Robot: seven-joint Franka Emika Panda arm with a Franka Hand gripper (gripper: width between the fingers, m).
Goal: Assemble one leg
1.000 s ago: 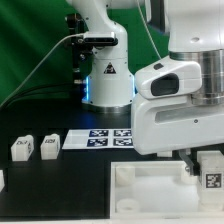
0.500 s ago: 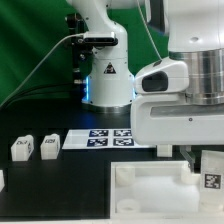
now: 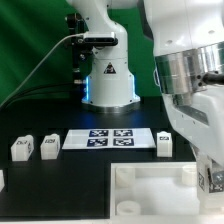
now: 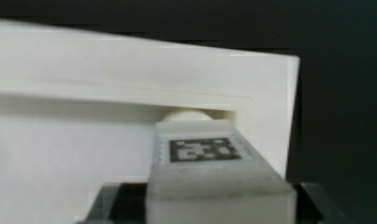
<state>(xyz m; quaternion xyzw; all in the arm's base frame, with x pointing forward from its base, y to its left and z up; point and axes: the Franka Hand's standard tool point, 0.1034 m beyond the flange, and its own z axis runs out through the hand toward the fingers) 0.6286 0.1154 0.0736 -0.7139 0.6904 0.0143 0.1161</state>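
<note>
The claw (image 4: 203, 203) is clamped narrow on the leg (image 4: 203, 150), one dark finger (image 4: 117, 203) on each side and the tag facing the wrist camera. The leg's far tip touches a rounded corner socket of the square piece (image 4: 96, 70), so I judge the step in hand to be seating this leg into that corner.

In the exterior view, this happens at the right-hand corner of the square piece, which lies flat on the black worktop (image 3: 60, 195). The next move likely calls for opening and turning back for a new grip, then a further twist, keeping the leg in line with the hole.

Farther back, a spare leg (image 3: 165, 142) stands just beside the marker board (image 3: 110, 138). A second spare leg (image 3: 48, 146) and a third spare leg (image 3: 22, 148) stand at the exterior view's left.
</note>
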